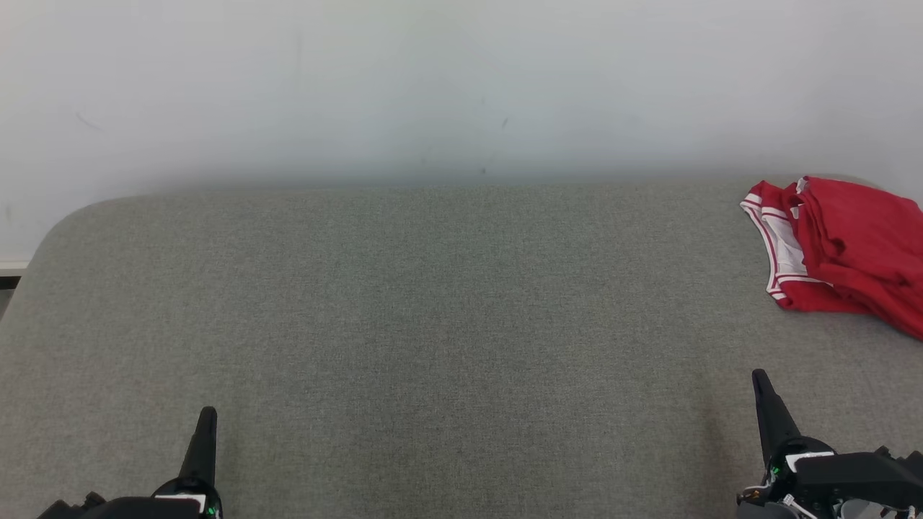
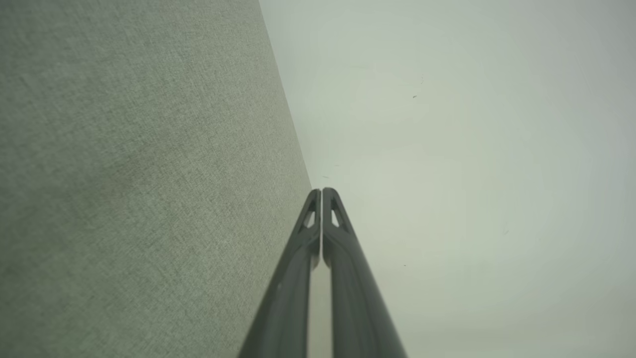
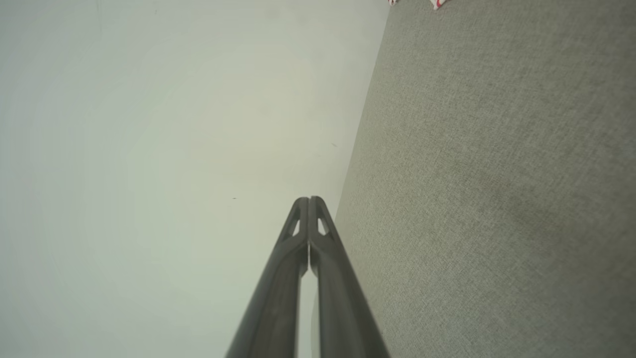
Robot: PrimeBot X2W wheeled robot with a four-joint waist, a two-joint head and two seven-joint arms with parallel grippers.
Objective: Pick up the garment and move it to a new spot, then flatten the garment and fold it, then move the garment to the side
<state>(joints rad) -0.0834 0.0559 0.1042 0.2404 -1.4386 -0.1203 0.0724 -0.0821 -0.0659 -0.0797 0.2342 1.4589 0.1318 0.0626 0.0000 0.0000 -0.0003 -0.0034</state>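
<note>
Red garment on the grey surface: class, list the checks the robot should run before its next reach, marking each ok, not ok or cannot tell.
1. The garment found, crumpled at the far right of the grey surface: ok.
2. Whole garment inside the head view: not ok, the picture's edge cuts it off.
3. The right gripper open to grasp: not ok, shut.
4. The left gripper open: not ok, shut.
5. Nothing between right gripper and garment: ok.

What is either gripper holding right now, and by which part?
Nothing. The left gripper and right gripper are both shut and empty; the garment lies crumpled at the far right, clear of both.
</note>
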